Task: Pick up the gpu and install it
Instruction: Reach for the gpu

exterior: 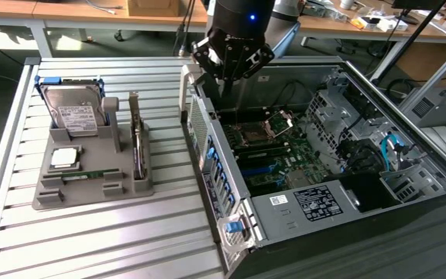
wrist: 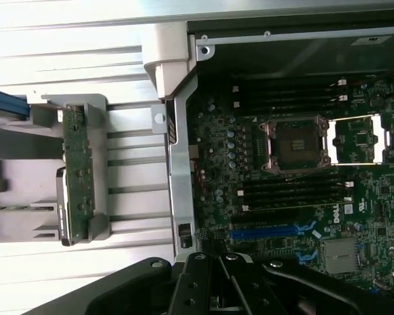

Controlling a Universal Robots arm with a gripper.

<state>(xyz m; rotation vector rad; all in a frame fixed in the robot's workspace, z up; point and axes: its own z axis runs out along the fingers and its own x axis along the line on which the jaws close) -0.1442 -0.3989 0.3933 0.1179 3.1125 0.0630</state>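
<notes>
Pincer (exterior: 224, 88) closed on nothing above the computer case (exterior: 215, 152); I judge that, approaching shut, it could topple the gpu (exterior: 136, 139) in its holder (exterior: 91, 195).

The gpu (exterior: 137, 138) shows a dark edge, and its face is green in the wrist view. The hard drive (exterior: 74, 110) is silver with a white label. Their holder (exterior: 91, 196) is plain grey on a pale ribbed table (exterior: 91, 244). The gripper (exterior: 227, 81) is black. The motherboard (wrist: 374, 216) is dark green with a blue slot (wrist: 269, 231).
</notes>
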